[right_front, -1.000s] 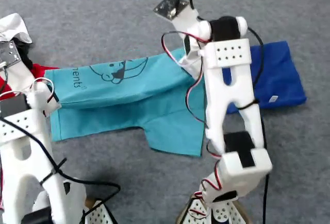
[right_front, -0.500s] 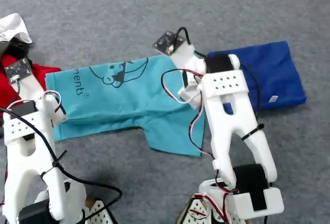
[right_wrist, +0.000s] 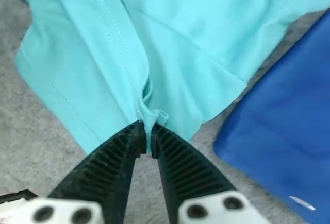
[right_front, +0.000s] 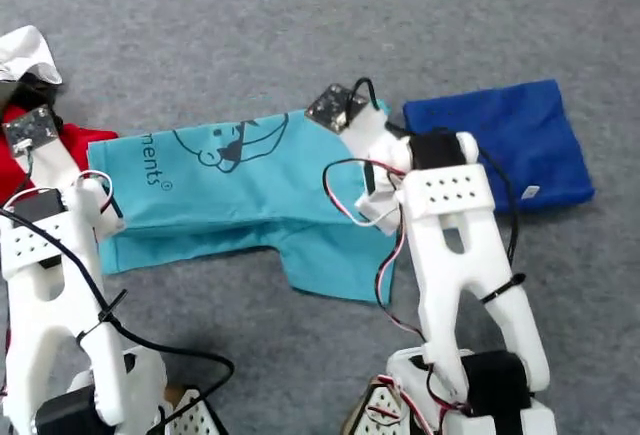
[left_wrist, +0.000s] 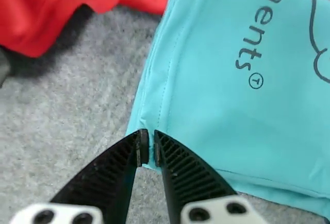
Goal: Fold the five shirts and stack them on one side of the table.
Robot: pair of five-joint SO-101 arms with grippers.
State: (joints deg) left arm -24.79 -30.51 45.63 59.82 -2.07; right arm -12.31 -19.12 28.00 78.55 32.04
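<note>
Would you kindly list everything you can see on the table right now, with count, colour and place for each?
teal shirt: one, teal with dark print, middle of the table, partly folded lengthwise.
blue shirt: one, blue, folded, on the right side next to the teal shirt.
red shirt: one, red, at the left edge beside the teal shirt.
white garment: one, white, far left, beyond the red shirt.
table: one, grey felt-like surface, under everything.
left arm: one, white, jaws shut on the teal shirt's hem at its left end.
right arm: one, white, jaws shut on a fold of the teal shirt near the blue shirt.
</note>
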